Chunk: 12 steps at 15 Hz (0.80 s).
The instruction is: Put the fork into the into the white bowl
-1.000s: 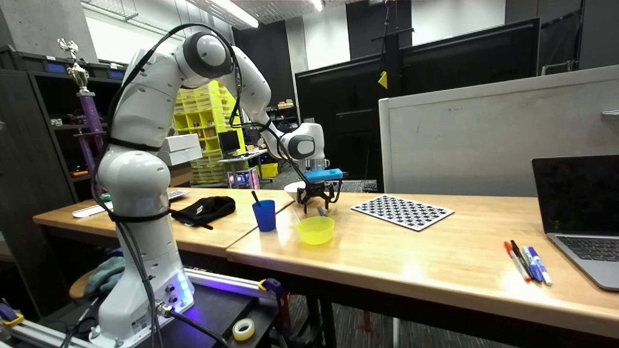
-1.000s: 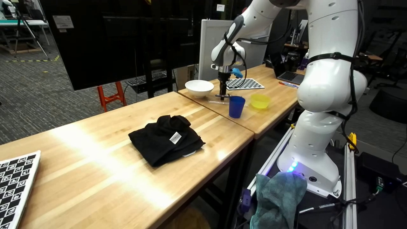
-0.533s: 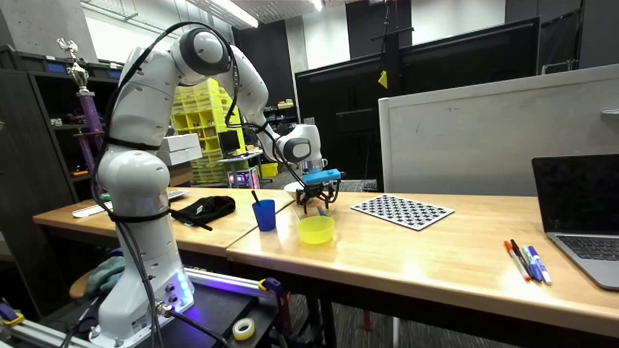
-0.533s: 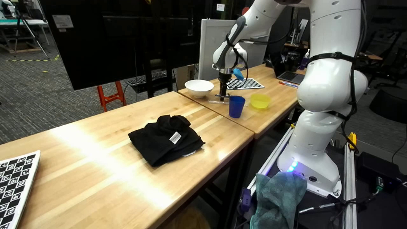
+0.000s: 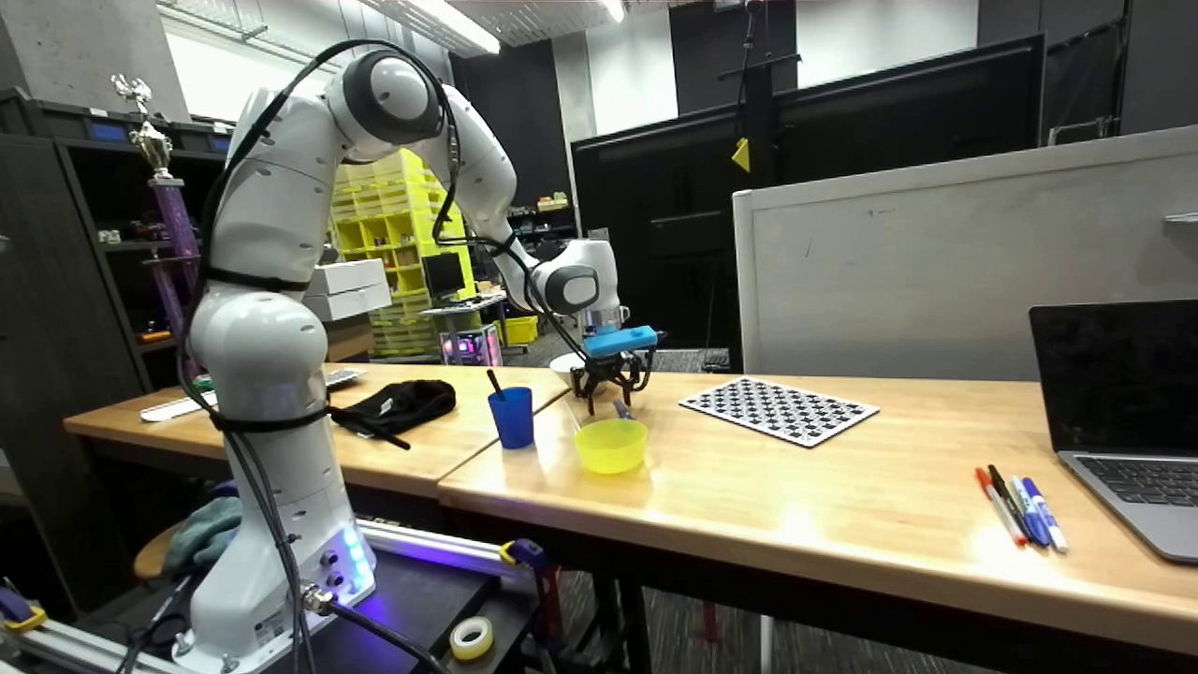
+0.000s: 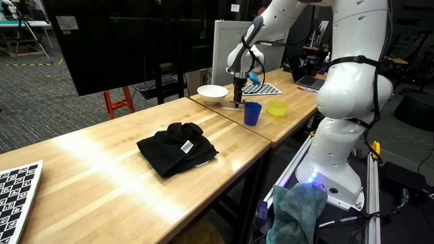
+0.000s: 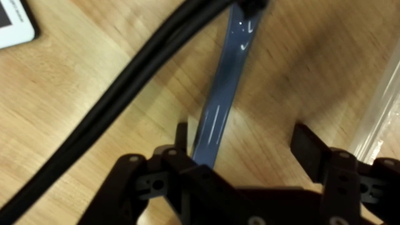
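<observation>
White bowl (image 6: 212, 94) upright on the bench (image 5: 842, 496), close to the seam (image 6: 230, 119) between two tops. Robot arm (image 5: 271, 206) reaches out over the bench; its jaws hang just beside the white bowl, pointing down. Contact of jaws with bench: cannot tell. Jaws released: in the wrist view the fingers (image 7: 309, 153) stand well apart.

Fork (image 7: 226, 84): long, glossy blue plastic piece on the bench, near the white bowl and outside it. Lies within the gap of the jaws, closer to one finger than to its mate; touch with that finger unclear. Far end runs under black cables (image 7: 137, 79) in the wrist view; tines cannot be made out. Clear plastic strip (image 7: 384, 106) also near the white bowl, beside the fork.

Blue cup (image 6: 252, 115) upright, farther from the white bowl than the fork; black stick (image 5: 495, 382) leans in it. Yellow bowl (image 6: 277, 107) farther still, translucent. Checkered board (image 5: 780, 412) lies flat, right of the white bowl in both exterior views. Pens (image 5: 1001, 505) and laptop (image 5: 1123, 374) on the same side, well apart from the white bowl. Teal cloth (image 6: 298, 213) off the bench, by the arm's base, well apart from the white bowl. Black cloth (image 6: 178, 149) left of the white bowl in both exterior views, across the seam
</observation>
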{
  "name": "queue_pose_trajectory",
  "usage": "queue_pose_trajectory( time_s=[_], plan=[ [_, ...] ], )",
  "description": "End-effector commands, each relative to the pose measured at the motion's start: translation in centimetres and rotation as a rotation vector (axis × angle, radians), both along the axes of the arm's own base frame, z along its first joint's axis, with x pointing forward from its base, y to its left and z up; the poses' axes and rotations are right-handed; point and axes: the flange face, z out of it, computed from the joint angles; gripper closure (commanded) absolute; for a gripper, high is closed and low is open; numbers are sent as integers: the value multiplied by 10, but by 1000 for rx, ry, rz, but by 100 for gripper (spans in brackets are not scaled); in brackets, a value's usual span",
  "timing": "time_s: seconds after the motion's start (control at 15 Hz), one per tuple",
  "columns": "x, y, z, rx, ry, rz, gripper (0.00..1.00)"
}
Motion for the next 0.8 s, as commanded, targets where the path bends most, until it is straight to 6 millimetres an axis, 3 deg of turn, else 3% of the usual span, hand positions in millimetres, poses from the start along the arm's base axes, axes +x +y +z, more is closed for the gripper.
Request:
queue_pose_trajectory(
  time_s=[0.0,0.73],
  plan=[
    [-2,-2,-21,-17,-38,21,44],
    [-9,3,-13,14,-88,58,90]
  ],
)
